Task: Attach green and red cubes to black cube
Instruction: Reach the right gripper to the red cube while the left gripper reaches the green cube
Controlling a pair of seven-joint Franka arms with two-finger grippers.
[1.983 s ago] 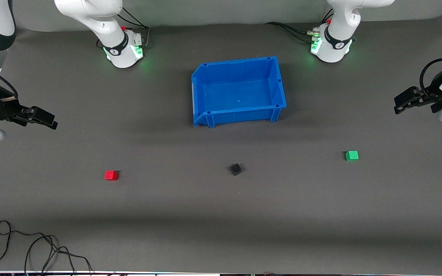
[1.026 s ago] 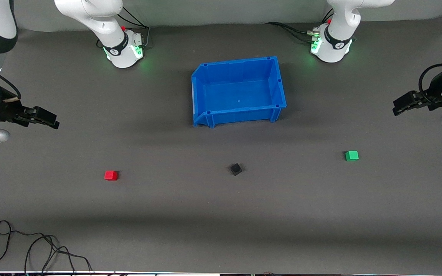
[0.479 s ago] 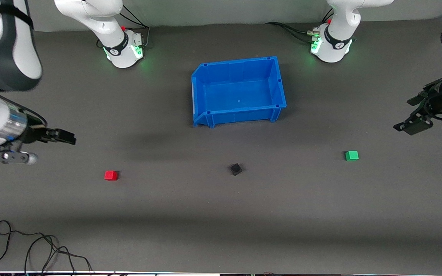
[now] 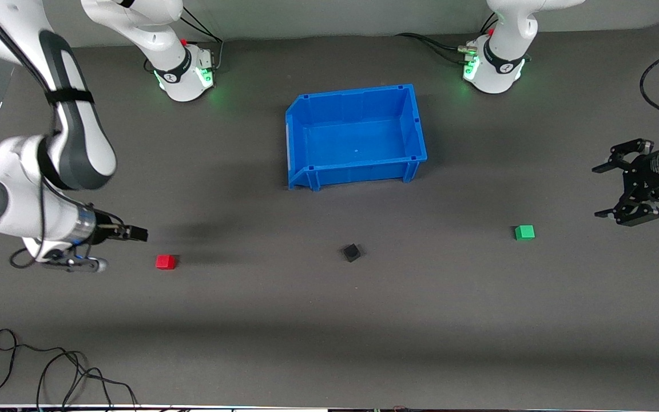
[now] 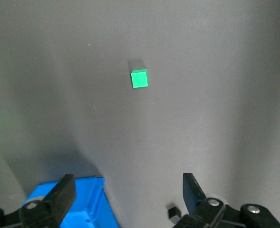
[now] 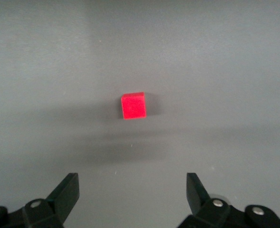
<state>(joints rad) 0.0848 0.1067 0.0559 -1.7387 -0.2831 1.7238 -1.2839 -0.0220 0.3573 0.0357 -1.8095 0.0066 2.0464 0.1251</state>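
The black cube (image 4: 351,252) sits alone on the dark surface (image 4: 329,320), nearer the front camera than the blue bin (image 4: 306,103), touching nothing. The red cube (image 4: 165,262) lies well apart from it toward the right arm's end of the surface, and the green cube (image 4: 524,232) lies well apart toward the left arm's end, slightly farther from the front camera than the black one. All three cubes rest flat and separate. The right end effector (image 4: 135,233) hangs over the surface just beside the red cube, toward the right arm's end; its fingers stand wide apart with nothing between them, and its wrist view shows the red cube (image 6: 133,105) ahead of the spread fingers (image 6: 66,190). The left end effector (image 4: 612,191) is over the surface near the green cube, toward the left arm's end, its fingers also wide apart and holding nothing; its wrist view shows the green cube (image 5: 139,79) ahead, with a corner of the blue bin (image 5: 90,204) and the black cube (image 5: 173,211) at the edge. A loose black cable (image 4: 49,372) lies at the surface's near corner by the right arm's end.
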